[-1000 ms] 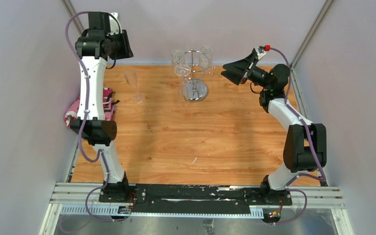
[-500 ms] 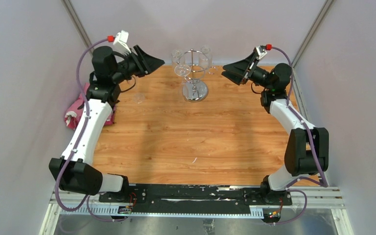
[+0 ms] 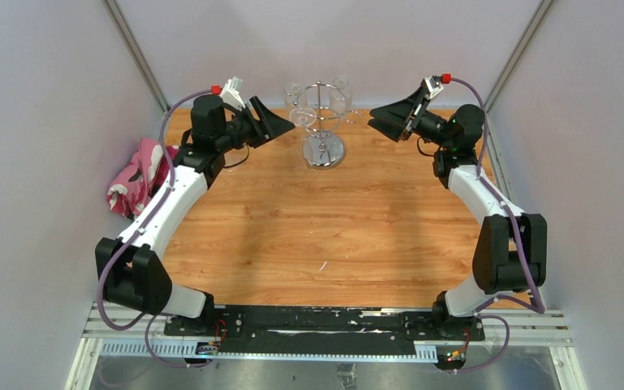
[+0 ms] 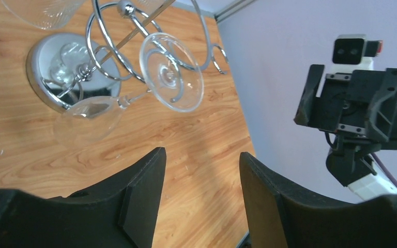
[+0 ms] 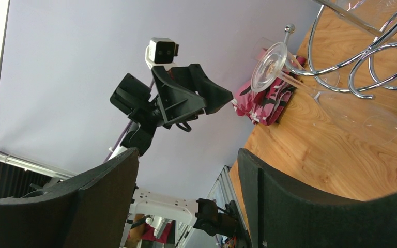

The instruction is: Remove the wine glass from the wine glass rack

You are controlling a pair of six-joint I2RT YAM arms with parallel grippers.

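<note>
The chrome wine glass rack (image 3: 322, 122) stands on its mirrored dome base (image 3: 323, 152) at the back middle of the wooden table. Clear wine glasses hang upside down from its loops; the nearest-left one (image 3: 302, 116) shows in the left wrist view with its foot (image 4: 171, 72) in a wire loop and its bowl (image 4: 85, 120) below. My left gripper (image 3: 289, 127) is open and empty, just left of that glass, not touching it. My right gripper (image 3: 372, 117) is open and empty, to the right of the rack. The right wrist view shows the same glass (image 5: 268, 67) and rack wires (image 5: 341, 67).
A pink patterned cloth (image 3: 138, 175) lies at the table's left edge, also in the right wrist view (image 5: 269, 98). Two more glasses (image 3: 294, 89) (image 3: 341, 84) hang at the rack's back. Grey walls close in the table on three sides.
My left arm has swung from the back left corner rightward, bringing its open gripper close to the rack's left side. My right arm has barely moved.
</note>
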